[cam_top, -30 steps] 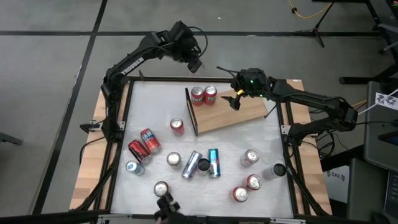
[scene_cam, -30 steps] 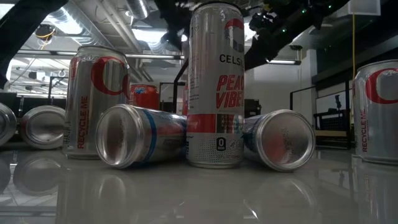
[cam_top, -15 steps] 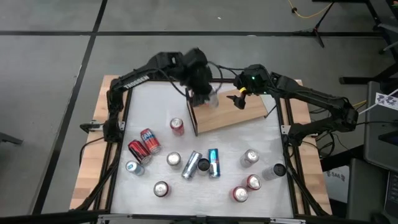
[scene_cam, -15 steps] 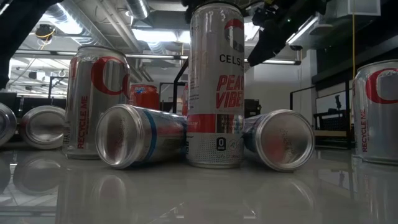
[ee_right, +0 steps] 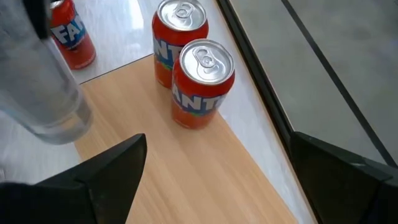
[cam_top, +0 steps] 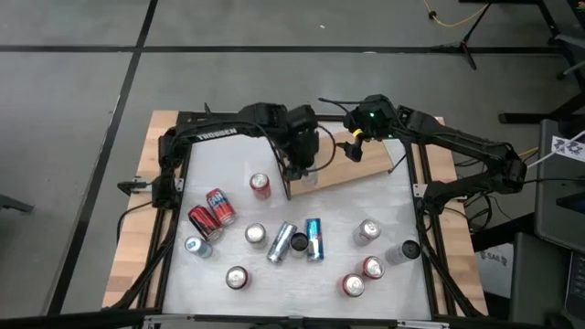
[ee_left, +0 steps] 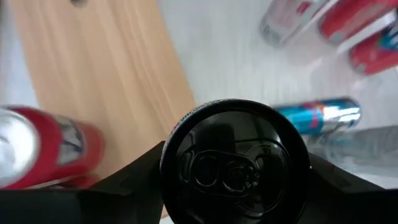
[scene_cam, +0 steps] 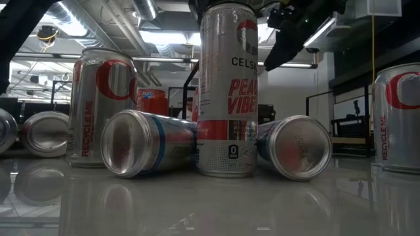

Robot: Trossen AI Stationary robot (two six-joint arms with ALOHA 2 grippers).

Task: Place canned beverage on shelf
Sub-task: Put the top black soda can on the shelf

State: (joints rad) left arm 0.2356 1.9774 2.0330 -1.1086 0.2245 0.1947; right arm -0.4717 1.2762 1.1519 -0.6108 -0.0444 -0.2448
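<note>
left gripper (cam_top: 302, 160): the arm covers its fingers from above
black can (ee_left: 235, 163): fills the wrist picture; its bottom is cut off
shelf (cam_top: 352, 169): the end by the rail is under the left arm
red cans (ee_right: 200, 81): hidden from above
clear blur (ee_right: 40, 81): too smeared to tell

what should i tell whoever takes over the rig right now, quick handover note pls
Left gripper: shut on a black-topped can, over the rail end of the shelf.
Right gripper: open, empty, over the shelf's other end.
Done: two orange cans stand upright on the shelf.
Left: set down the held can, then shelve the loose cans on the table, some of them lying on their sides.
</note>
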